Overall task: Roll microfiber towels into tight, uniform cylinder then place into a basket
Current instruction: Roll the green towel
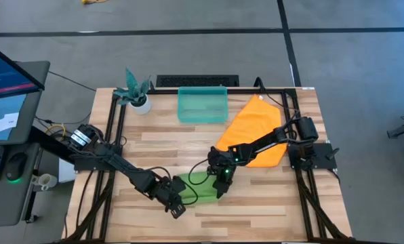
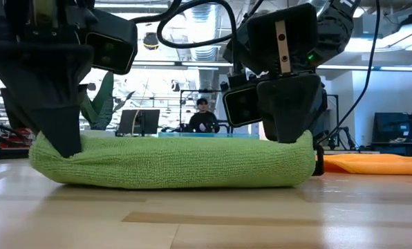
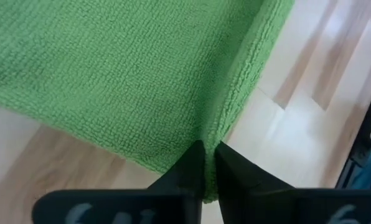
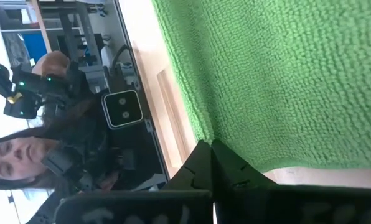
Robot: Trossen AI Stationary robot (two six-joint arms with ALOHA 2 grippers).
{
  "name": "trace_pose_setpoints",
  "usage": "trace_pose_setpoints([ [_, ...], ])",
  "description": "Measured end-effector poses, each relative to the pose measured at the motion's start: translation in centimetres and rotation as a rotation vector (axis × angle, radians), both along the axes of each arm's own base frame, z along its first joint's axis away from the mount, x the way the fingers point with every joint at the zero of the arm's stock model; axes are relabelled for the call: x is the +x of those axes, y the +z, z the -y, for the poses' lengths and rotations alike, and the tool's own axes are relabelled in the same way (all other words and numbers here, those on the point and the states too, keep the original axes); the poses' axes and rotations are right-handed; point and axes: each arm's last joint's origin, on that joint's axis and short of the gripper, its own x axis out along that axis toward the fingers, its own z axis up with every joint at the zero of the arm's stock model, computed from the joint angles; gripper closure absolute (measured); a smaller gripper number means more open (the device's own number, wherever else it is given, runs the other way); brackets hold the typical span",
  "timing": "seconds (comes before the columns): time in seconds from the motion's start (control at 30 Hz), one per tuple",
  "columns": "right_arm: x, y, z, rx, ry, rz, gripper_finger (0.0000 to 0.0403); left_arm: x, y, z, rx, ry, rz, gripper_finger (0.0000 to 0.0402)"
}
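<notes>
Landmark: I place everything against the basket [image 1: 202, 106], which sits at the table's far edge, nothing visible inside it.
Green towel: the lime microfiber towel [image 2: 171, 160] lies on the table [image 1: 256, 203] well in front of the basket, toward the near edge, folded but not yet rolled up.
Left gripper: my left gripper [image 3: 209, 163] is at the towel's end farther from the basket, fingers drawn together on the towel's hem.
Right gripper: my right gripper [image 4: 211, 155] is at the towel's other end, nearer the basket, fingers pressed together on a fold of green cloth.
Orange towel: the orange towel [image 1: 253, 129] lies flat and unrolled just beside the basket, on its right-arm side.
Progress: I judge the first roll not yet formed, nor in the basket.
Left to do: roll the green towel and carry it to the basket, then roll and stow the orange towel.
</notes>
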Motion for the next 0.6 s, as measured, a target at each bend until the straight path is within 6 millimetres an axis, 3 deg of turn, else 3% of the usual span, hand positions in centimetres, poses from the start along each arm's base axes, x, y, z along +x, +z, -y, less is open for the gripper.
trace_pose_setpoints([
  [0.33, 0.0, 0.0, 0.0, -0.011, -0.011, -0.001, 0.0396, -0.4, -0.2, -0.2, 0.047, -0.016, -0.025, 0.0300],
  [0.6, 0.0, -0.1, 0.1, -0.012, -0.014, -0.002, 0.0395, -1.3, 0.0, 1.2, 0.070, -0.105, -0.003, 0.0306],
])
